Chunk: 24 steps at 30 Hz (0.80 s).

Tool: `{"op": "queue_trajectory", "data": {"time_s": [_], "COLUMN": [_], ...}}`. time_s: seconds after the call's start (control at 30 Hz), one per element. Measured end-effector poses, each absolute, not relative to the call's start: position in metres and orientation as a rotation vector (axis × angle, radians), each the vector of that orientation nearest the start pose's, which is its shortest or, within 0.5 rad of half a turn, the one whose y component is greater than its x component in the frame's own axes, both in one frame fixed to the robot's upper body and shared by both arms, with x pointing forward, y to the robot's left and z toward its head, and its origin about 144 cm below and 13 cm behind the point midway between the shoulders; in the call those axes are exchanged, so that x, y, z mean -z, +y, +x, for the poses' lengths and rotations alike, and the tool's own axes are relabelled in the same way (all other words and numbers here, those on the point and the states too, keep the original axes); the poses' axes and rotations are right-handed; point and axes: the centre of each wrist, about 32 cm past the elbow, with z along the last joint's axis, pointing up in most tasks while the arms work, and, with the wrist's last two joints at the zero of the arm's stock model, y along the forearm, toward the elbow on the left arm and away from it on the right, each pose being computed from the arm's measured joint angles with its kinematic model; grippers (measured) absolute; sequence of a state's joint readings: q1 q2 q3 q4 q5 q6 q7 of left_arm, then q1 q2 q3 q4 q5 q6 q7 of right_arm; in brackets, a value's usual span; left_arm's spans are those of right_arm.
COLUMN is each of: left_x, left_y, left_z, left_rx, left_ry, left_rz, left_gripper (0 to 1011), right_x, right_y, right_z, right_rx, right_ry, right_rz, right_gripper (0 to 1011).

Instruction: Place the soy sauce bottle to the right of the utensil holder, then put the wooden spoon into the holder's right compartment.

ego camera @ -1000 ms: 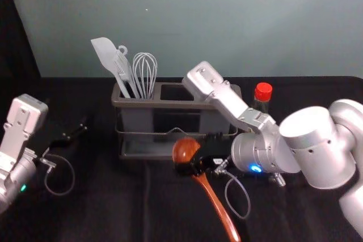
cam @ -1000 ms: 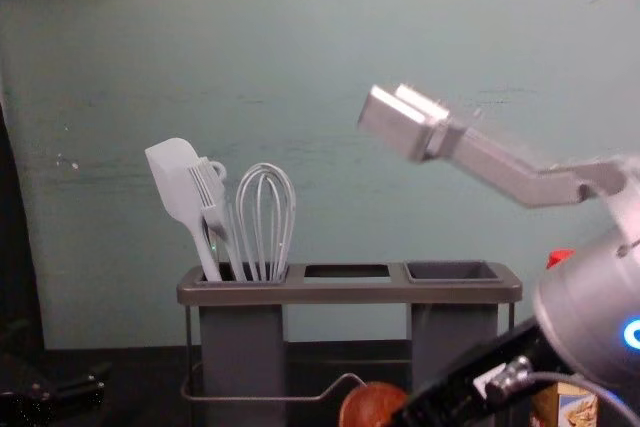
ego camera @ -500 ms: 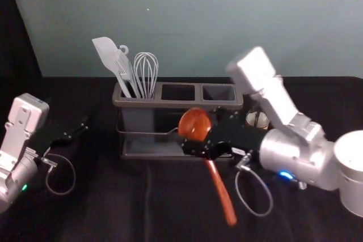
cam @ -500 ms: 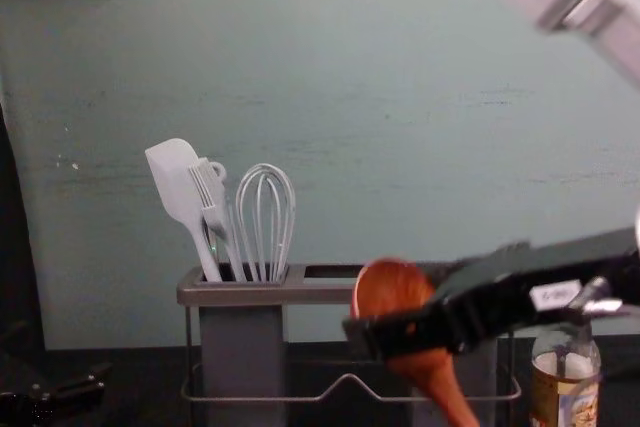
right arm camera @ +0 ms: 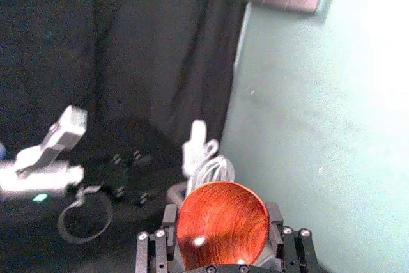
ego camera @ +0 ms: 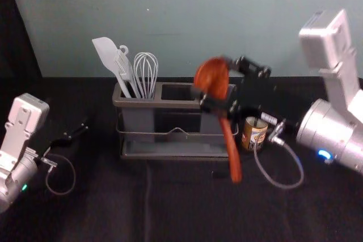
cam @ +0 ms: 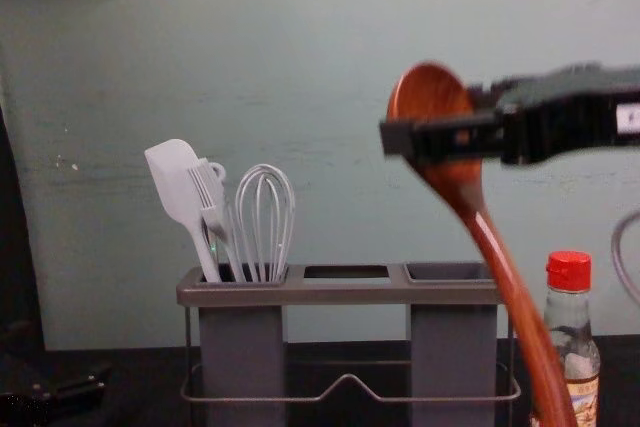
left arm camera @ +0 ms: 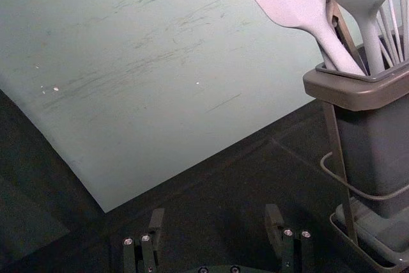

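Observation:
My right gripper (ego camera: 211, 83) is above the right part of the utensil holder (ego camera: 170, 104), shut on the wooden spoon (ego camera: 232, 148) at its bowl; the handle hangs down, slanting rightward. In the right wrist view, the spoon's bowl (right arm camera: 222, 225) sits between the fingers of my right gripper (right arm camera: 222, 222). From the chest, the handle crosses in front of the holder's right end (cam: 470, 292). The red-capped soy sauce bottle (cam: 571, 312) stands upright just right of the holder, partly behind the handle. My left gripper (ego camera: 85, 124) is parked at the left; its wrist view shows this gripper (left arm camera: 215, 222) open and empty.
A white spatula (cam: 172, 182), a brush and a whisk (cam: 266, 217) stand in the holder's left compartment. A wire rail (cam: 300, 399) runs across the holder's front. Behind is a plain wall (cam: 330, 67), and a cable loops below the right wrist.
The right gripper has lifted the spoon from low in front of the holder, carrying it up and rightward. The bottle has come into fuller view. The left arm has stayed still.

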State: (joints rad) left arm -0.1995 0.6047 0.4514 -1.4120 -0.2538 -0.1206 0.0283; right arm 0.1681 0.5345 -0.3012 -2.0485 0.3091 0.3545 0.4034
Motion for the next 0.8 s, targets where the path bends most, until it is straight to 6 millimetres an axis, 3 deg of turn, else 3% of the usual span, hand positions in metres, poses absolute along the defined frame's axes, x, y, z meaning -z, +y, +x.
{"op": "queue_trajectory", "data": {"time_s": [0.37, 0.8], "left_x": [-1.140, -1.140], "left_y": [0.310, 0.310], "left_z": [0.489, 0.489], "left_rx": [-1.248, -1.248], "left_ry": [-0.285, -0.285], "left_rz": [0.304, 0.304], "left_gripper": [1012, 1010], "right_x": [-1.333, -1.351], "right_y": [-0.236, -0.226], "right_z": [0.474, 0.512], "right_rx": [0.822, 0.871], "right_ry": [-0.341, -0.387], "right_rz": [-0.079, -0.078], "right_gripper": [840, 840]}}
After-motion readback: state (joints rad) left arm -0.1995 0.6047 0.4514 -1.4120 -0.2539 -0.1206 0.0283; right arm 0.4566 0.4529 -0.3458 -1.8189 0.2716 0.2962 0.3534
